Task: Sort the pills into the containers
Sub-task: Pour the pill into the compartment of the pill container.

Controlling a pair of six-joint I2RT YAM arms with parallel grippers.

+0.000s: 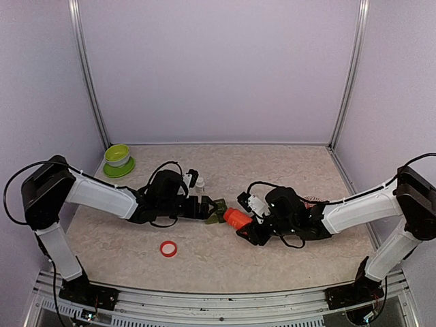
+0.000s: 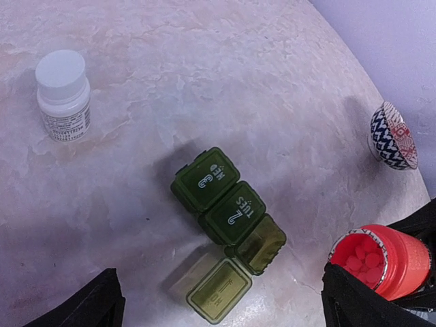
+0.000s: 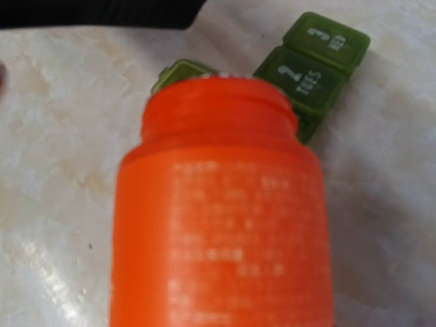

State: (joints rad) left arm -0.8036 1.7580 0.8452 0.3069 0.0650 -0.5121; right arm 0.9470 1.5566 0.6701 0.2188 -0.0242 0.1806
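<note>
Nothing looks sorted yet: the row of three small dark green square containers [image 2: 228,208] sits mid-surface, its end box open and seemingly empty, the other two lids shut. The right gripper [image 1: 252,223] clasps the uncapped orange plastic bottle [image 3: 221,204], tipped toward that box; the left gripper [image 1: 204,206] hangs spread wide above the row. Only the left wrist view shows the red pills [image 2: 361,259] inside the bottle.

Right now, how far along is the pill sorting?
Done: red cap off, one lid of the containers open. In hand: right gripper holds the orange bottle, pills inside, beside them. Left: pouring; no pills show in the open one.
</note>
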